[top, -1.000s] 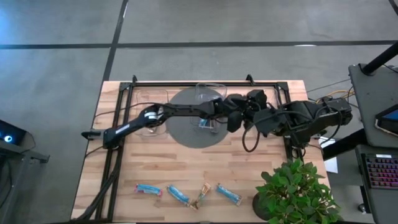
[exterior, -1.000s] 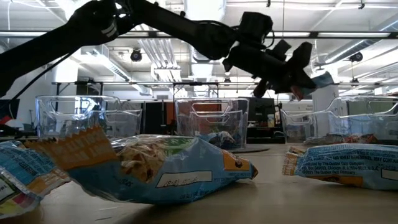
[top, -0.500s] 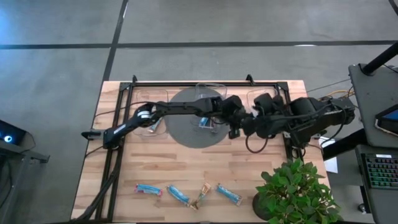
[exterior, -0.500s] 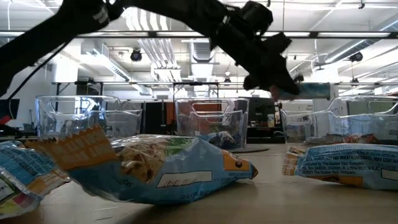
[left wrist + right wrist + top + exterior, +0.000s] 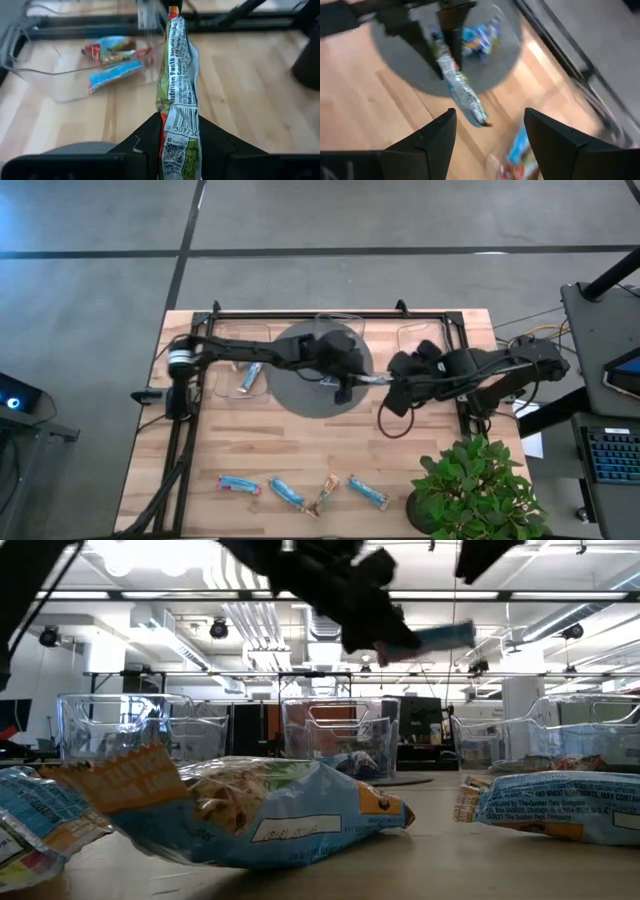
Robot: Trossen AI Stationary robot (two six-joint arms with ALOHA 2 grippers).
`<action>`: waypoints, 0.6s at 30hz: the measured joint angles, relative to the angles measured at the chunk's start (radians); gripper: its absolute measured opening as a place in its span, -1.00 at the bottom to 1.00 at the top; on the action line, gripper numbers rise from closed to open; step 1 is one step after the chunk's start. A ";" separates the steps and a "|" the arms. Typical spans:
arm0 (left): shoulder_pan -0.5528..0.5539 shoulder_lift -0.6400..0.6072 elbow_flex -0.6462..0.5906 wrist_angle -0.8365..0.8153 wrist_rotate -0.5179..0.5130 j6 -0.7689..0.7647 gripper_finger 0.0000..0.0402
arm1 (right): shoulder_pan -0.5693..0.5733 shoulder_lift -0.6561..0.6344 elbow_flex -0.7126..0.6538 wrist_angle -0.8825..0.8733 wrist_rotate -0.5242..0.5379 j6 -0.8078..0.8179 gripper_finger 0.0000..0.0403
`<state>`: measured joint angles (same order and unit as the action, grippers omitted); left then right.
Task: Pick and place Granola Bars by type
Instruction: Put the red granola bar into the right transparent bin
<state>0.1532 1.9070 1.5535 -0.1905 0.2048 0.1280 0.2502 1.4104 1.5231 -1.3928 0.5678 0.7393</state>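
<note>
The left gripper (image 5: 345, 387) is clamped on one end of a long, flat granola bar in a crinkled green, white and red wrapper (image 5: 177, 95), holding it in the air over the round grey mat (image 5: 290, 395) at the middle of the pale wooden counter (image 5: 300, 445). The bar sticks out from the fingers (image 5: 212, 140) toward the right arm.

The right gripper (image 5: 392, 394) hovers just beside the bar's free end with its fingers (image 5: 435, 137) partly open, holding nothing.

On the mat stands a clear plastic bin (image 5: 337, 330) with a blue-wrapped bar (image 5: 477, 35) inside. A second clear bin (image 5: 240, 365) to the left holds another blue bar (image 5: 251, 377).

Along the counter's near edge, well apart from both arms, lie three bright-blue wrapped bars (image 5: 238, 485) and one tan bar (image 5: 326, 494), beside a leafy green potted plant (image 5: 470, 490).
</note>
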 joint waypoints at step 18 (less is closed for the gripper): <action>0.005 -0.207 -0.286 0.219 0.114 0.155 -0.58 | -0.037 0.148 -0.025 0.186 -0.100 -0.245 0.11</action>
<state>0.1577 1.7004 1.2673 0.0280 0.3191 0.2829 0.2136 1.5584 1.4979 -1.2068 0.4681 0.4945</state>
